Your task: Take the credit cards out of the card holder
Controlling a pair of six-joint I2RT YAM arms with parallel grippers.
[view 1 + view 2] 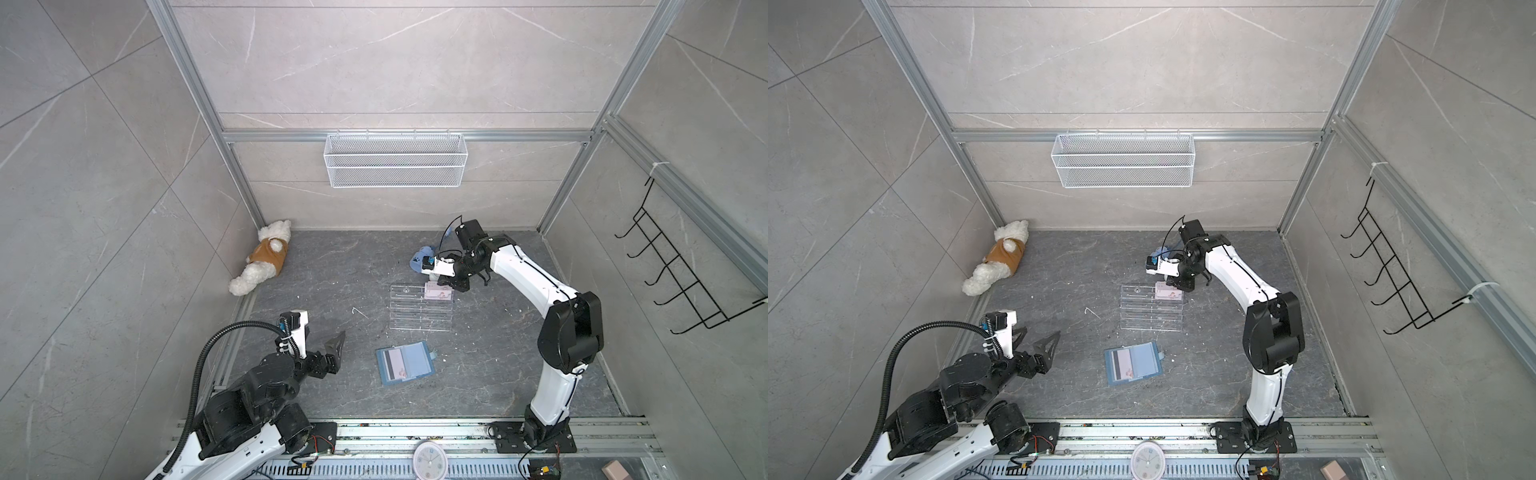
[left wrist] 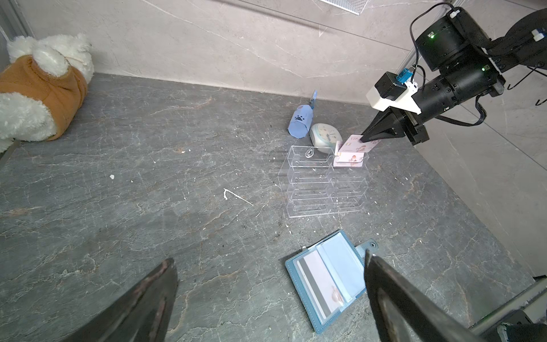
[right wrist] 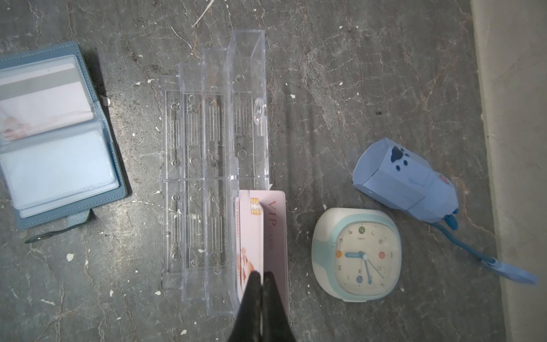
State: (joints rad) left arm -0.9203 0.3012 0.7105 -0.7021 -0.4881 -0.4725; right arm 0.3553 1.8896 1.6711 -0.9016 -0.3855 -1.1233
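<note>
The dusty-blue card holder [image 1: 405,362] [image 1: 1133,362] lies open on the dark table, and a credit card [image 2: 318,281] with a dark stripe shows inside its clear sleeve [image 3: 44,97]. My left gripper [image 1: 1038,334] [image 2: 268,256] hovers open and empty to the left of the holder. My right gripper [image 1: 446,286] [image 3: 262,274] is shut on the edge of a pink credit card [image 3: 250,237] at the top right compartment of the clear acrylic rack [image 1: 419,309] [image 3: 213,133]. A second pink card [image 3: 276,237] stands right beside it.
A pale blue clock [image 3: 356,254] and a blue paper pouch [image 3: 405,186] sit just behind the rack. A plush bear [image 1: 262,262] lies in the far left corner. A wire basket [image 1: 395,160] hangs on the back wall and black hooks [image 1: 681,270] on the right wall.
</note>
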